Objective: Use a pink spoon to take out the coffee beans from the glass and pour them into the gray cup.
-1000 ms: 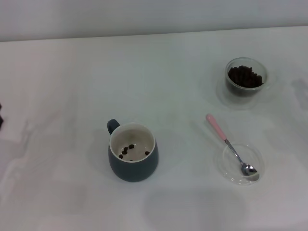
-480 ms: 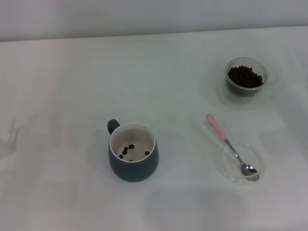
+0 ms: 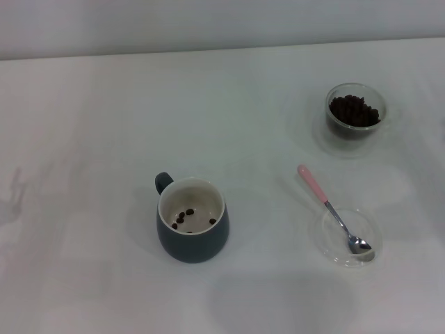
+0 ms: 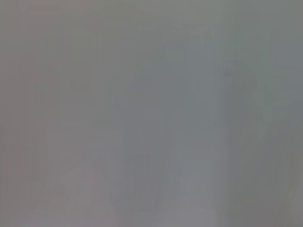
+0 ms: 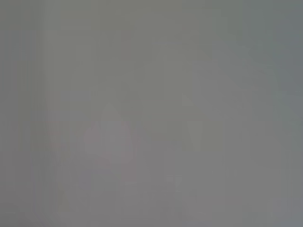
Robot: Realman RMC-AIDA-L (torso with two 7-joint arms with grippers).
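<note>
While glass (image 3: 356,111) holds coffee beans (image 3: 354,110), gray cup (image 3: 192,219) has few; end effectors unseen, state untellable.

Dark blue-gray cup (image 3: 192,229) with cream inside, pink-handled silver spoon (image 3: 334,209), near-black coffee beans (image 3: 354,110), white table (image 3: 104,125).

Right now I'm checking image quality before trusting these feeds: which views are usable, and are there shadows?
Head view: in focus, evenly lit, the gray cup, glass and pink spoon clear; a faint shadow on the table at its left edge. Both wrist views: featureless gray blur, nothing identifiable.
</note>
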